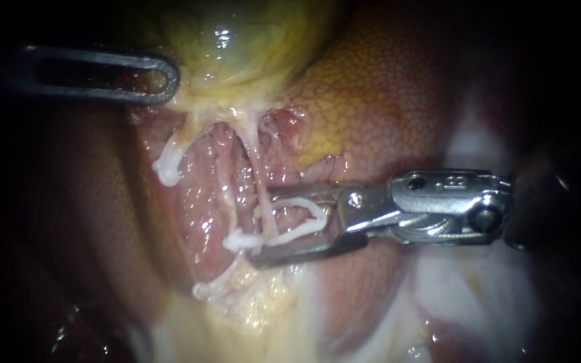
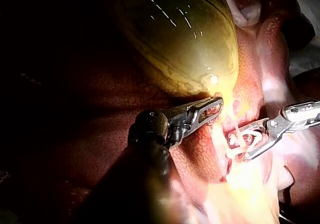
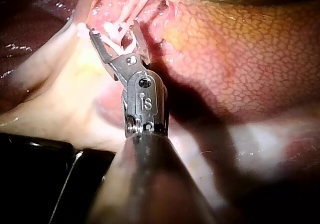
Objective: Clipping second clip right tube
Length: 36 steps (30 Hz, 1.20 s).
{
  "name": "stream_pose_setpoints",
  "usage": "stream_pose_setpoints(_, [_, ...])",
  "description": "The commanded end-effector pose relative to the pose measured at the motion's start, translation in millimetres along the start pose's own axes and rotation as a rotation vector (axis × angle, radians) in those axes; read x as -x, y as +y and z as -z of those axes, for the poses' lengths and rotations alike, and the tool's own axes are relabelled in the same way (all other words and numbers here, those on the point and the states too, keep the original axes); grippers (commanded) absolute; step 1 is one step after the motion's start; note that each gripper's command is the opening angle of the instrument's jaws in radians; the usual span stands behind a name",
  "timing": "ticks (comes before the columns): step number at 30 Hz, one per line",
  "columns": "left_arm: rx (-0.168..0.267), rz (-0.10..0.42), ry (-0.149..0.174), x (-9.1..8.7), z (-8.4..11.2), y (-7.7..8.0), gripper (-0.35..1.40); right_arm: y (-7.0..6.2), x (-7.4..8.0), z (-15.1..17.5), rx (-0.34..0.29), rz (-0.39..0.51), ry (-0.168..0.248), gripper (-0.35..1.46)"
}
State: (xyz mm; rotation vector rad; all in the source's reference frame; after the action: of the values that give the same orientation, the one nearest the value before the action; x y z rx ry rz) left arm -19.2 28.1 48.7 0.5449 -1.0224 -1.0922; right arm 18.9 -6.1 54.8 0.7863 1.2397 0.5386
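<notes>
Two instruments are at the tissue. The left instrument (image 1: pixel 163 81) comes in high on the left. Its jaws are clamped together on the pale lower edge of the gallbladder (image 1: pixel 237 40), which is yellow-green and shiny.

Under this edge two thin tubes run downward. The left tube (image 1: pixel 181 142) carries a closed clip (image 1: pixel 167 169), white, at its lower end. Just beside it, more to the right, the right tube (image 1: pixel 258 168) goes down as a pale strand. It passes through the open clip (image 1: pixel 300 204), which is also white and has the shape of a V.

This clip sits between the jaws of the right instrument (image 1: pixel 260 227). The jaws stand apart and each one lies against one leg of the clip, so they hold it around the tube, and it is not yet pressed together. Above the metal shaft on the right lies the liver (image 1: pixel 378 94), reddish with a fine net pattern.
</notes>
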Motion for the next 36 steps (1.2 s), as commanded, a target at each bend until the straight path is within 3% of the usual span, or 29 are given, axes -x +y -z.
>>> stream_pose_setpoints(1, [0.000,0.000,0.000,0.0,0.0,0.0,-0.35,0.0,0.0,-0.1,-0.024,-0.014,0.027,0.46])
stream_pose_setpoints(8, [0.000,0.000,0.000,0.0,0.0,0.0,-0.35,-0.1,-0.2,-0.5,-0.172,-0.090,0.122,0.45])
stream_pose_setpoints(15, [0.000,-0.001,0.000,0.0,0.0,0.0,-0.35,-1.4,-0.4,-0.6,-0.264,-0.108,0.154,0.42])
stream_pose_setpoints(23, [0.000,-0.001,0.000,0.0,0.0,0.0,-0.35,-1.8,-1.0,-0.4,-0.272,-0.134,0.157,0.31])
stream_pose_setpoints(32, [0.000,-0.001,0.000,0.0,0.0,0.0,-0.35,-1.5,-0.8,-0.2,-0.273,-0.157,0.154,-0.08])
stream_pose_setpoints(35, [0.000,-0.001,0.000,0.0,0.0,0.0,-0.35,-1.3,-0.8,-0.2,-0.273,-0.156,0.154,-0.35])
stream_pose_setpoints(36, [0.000,-0.001,0.000,0.0,0.0,0.0,-0.35,-1.3,-0.7,-0.1,-0.268,-0.157,0.156,-0.35])
